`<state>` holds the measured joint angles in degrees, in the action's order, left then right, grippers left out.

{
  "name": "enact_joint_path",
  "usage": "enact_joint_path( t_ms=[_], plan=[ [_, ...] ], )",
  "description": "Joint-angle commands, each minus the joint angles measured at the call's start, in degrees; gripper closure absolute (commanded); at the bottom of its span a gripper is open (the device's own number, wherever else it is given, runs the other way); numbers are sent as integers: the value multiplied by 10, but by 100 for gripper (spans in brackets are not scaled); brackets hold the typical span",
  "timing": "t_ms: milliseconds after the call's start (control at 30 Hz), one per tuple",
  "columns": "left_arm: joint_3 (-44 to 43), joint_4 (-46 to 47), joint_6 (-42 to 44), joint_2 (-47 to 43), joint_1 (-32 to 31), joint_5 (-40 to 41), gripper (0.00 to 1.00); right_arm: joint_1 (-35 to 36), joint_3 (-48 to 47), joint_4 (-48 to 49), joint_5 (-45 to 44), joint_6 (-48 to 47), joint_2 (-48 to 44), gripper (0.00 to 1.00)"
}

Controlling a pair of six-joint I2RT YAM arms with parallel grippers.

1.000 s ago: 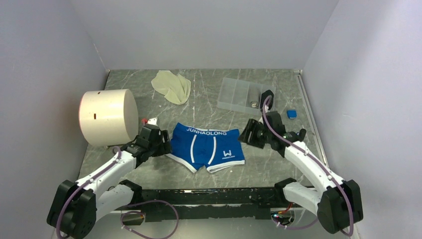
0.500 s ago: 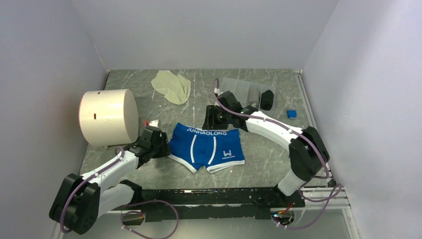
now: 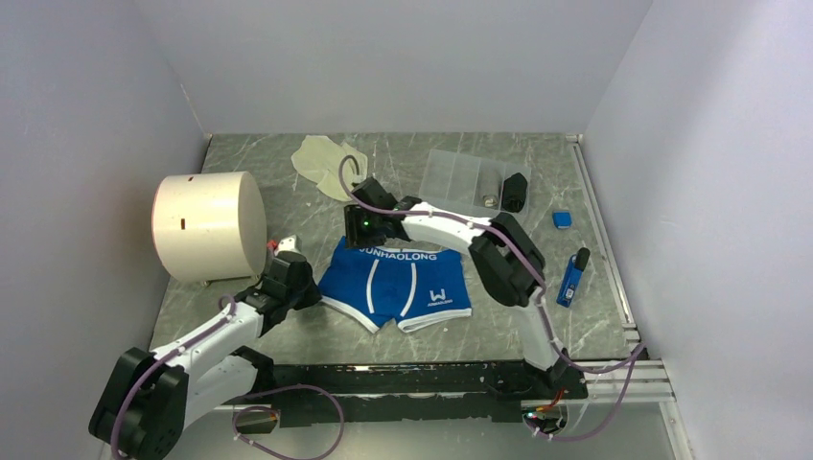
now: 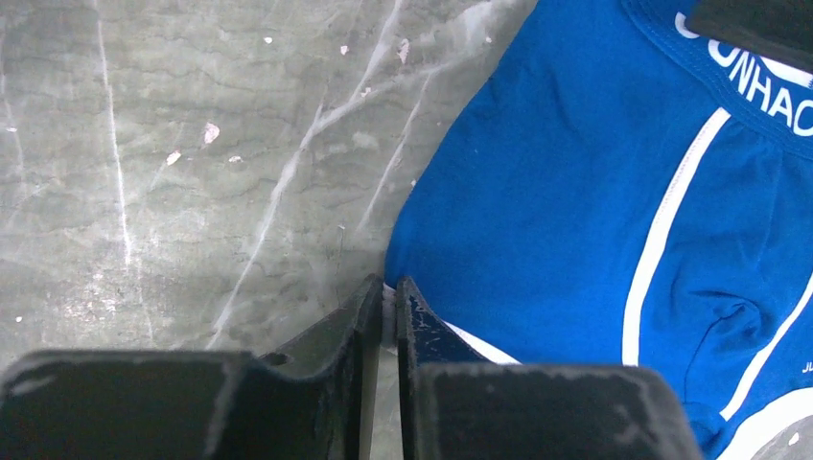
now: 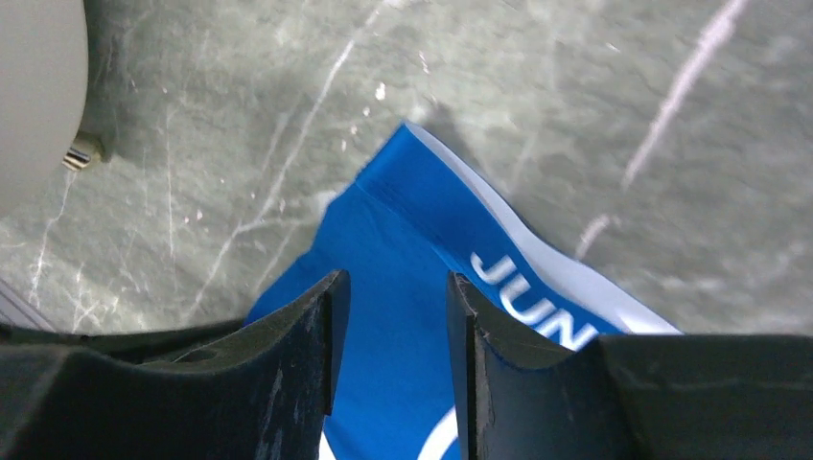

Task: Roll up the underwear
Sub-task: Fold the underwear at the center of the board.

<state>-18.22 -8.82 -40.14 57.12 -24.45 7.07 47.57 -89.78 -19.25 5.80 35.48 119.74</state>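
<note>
Just beneath the right gripper (image 5: pixel 391 287) lies the blue underwear (image 5: pixel 407 235).

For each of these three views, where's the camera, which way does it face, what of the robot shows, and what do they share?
Top external: above and behind the bases, looking down at the table; both arms, left tool and right tool show.
Left wrist: on the left arm, looking down past its shut tool at the blue underwear's leg hem.
Right wrist: on the right arm, looking down through its open tool at the waistband corner.
Shared: all show the blue underwear.
</note>
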Motion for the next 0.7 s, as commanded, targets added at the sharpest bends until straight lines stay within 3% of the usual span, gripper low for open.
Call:
enact_joint_path(
  t_ms=[0, 333, 500, 667],
  plan=[
    [5, -27, -13, -13, -2, 25, 85, 6, -92, -9, -10, 5, 54, 55],
    [0, -26, -16, 1, -2, 8, 85, 23, -186, -58, -56, 1, 138, 53],
    [-3, -26, -20, -1, -2, 1, 84, 34, -265, -132, -102, -11, 193, 53],
    [-15, -35, -16, 12, -1, 6, 85, 54, -278, -159, -158, -16, 205, 54]
  ],
)
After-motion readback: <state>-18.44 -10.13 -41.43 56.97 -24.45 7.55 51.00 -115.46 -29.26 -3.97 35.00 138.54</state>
